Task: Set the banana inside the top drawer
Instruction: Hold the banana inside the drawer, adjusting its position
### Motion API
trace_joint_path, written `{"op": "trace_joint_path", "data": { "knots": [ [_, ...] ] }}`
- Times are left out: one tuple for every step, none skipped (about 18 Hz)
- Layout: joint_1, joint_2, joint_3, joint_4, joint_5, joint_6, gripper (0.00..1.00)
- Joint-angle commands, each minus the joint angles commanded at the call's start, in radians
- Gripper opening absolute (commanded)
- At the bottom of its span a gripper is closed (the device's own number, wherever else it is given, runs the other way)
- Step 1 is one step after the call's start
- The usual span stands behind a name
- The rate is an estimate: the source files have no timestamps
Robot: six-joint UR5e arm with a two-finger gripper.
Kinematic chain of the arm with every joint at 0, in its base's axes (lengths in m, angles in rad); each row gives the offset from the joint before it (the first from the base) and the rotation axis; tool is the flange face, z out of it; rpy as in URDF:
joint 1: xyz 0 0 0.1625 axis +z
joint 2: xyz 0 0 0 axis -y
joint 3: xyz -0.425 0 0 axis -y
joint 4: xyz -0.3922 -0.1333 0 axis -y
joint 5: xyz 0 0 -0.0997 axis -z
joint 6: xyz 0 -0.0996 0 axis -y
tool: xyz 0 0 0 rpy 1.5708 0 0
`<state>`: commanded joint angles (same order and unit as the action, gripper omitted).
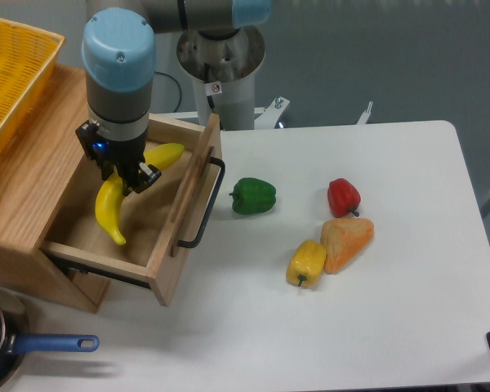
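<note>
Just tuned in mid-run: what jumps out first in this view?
The hand hangs inside the pulled-out top drawer at left, shut on the banana. On the white table to the right lie a green pepper, red pepper and yellow pepper.

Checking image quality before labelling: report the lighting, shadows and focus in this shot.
Fixed camera view: soft, even overhead light, no harsh glare on the white table; faint shadows under the green pepper and the other vegetables; the top drawer interior is shaded beneath the arm, yet the banana and gripper stay legible; focus mildly soft throughout.
</note>
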<state>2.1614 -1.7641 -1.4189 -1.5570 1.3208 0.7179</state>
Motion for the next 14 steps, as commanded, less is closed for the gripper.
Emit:
{"op": "trace_joint_path", "data": {
  "knots": [
    [0.000, -0.002, 0.000, 0.000, 0.000, 0.000, 0.44],
    [0.000, -0.003, 0.000, 0.000, 0.000, -0.002, 0.44],
    [0.000, -0.005, 0.000, 0.000, 0.000, 0.000, 0.44],
    [0.000, -0.005, 0.000, 0.000, 0.000, 0.000, 0.44],
    [0.000, -0.008, -0.002, 0.000, 0.002, 0.000, 0.44],
    [0.000, -0.009, -0.002, 0.000, 0.000, 0.000, 0.44],
    [0.000, -0.008, 0.000, 0.000, 0.000, 0.000, 0.44],
    [0.000, -0.009, -0.002, 0.000, 0.000, 0.000, 0.44],
    [0.000, -0.009, 0.000, 0.000, 0.000, 0.000, 0.44],
    [0.000, -0.009, 0.000, 0.000, 0.000, 0.000, 0.44],
    [0.000, -0.009, 0.000, 0.000, 0.000, 0.000, 0.45],
    [0.000, -0.009, 0.000, 0.000, 0.000, -0.002, 0.45],
    [0.000, -0.009, -0.002, 0.000, 0.000, 0.000, 0.45],
    [0.000, -0.012, -0.002, 0.000, 0.000, 0.000, 0.45]
  ]
}}
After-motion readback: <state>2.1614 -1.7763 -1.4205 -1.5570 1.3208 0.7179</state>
